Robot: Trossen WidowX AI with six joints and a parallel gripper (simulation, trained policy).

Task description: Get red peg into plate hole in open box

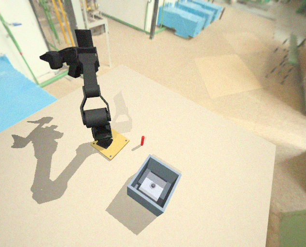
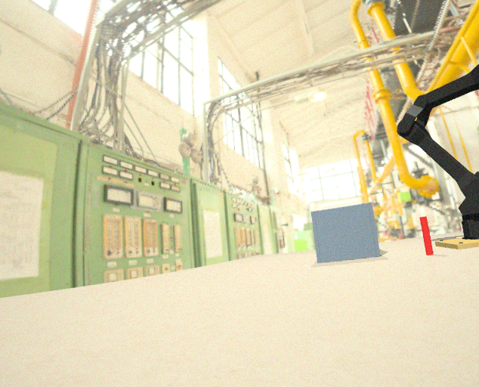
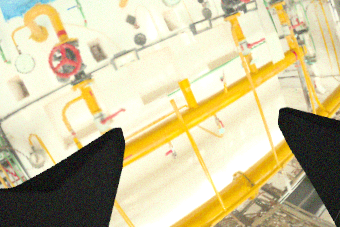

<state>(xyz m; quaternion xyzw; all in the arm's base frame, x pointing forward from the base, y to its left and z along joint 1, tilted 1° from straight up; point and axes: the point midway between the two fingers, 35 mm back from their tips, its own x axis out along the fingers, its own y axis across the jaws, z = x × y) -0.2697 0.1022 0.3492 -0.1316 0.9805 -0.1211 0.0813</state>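
Observation:
The red peg (image 1: 142,141) (image 2: 426,236) stands upright on the table, between the arm's yellow base plate and the box. The open blue-grey box (image 1: 144,199) (image 2: 346,233) stands on the table; in the top view its inside shows a pale plate (image 1: 147,189) at the bottom with a round hole (image 1: 153,185) that looks empty. My gripper (image 3: 202,126) is open, its two black fingers wide apart in the wrist view with nothing between them. In the top view the arm is raised and the hand is high, far from the peg and box. The exterior view does not show the gripper.
The yellow base plate (image 1: 118,141) (image 2: 458,243) under the arm lies close beside the peg. The box's high walls surround the pale plate. The table's edges (image 1: 274,159) show at the back and right in the top view.

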